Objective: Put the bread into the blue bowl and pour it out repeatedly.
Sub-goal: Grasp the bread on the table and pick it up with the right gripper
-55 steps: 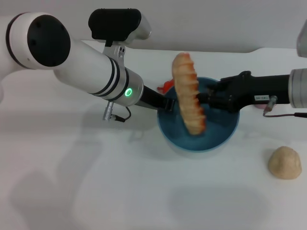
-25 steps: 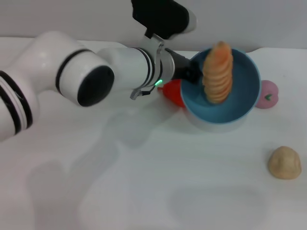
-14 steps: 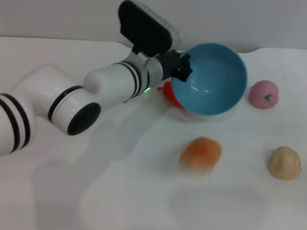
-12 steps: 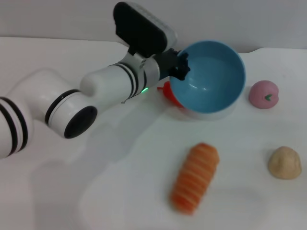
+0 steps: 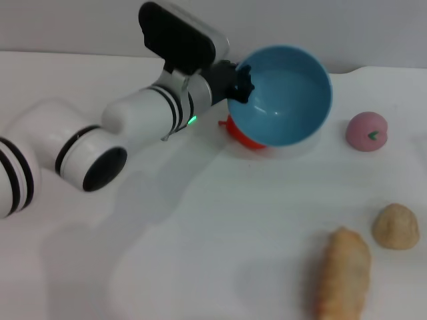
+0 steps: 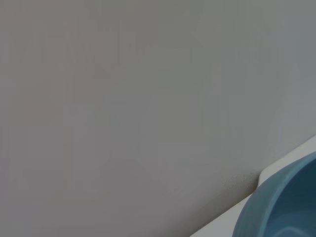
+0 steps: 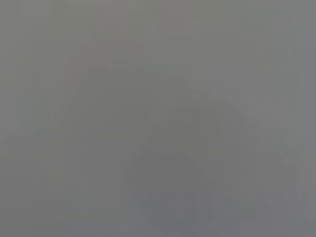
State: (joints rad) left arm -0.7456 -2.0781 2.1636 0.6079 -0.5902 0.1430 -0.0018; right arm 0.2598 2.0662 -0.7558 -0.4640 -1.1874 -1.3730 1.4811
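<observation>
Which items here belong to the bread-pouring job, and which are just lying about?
Job: blue bowl, tipped, held at its rim by the left gripper; bread on the table.
Lying about: pink fruit, beige lump, red item behind the bowl.

A plain grey wall rises behind the white table.

left arm raised — fingers clamped
</observation>
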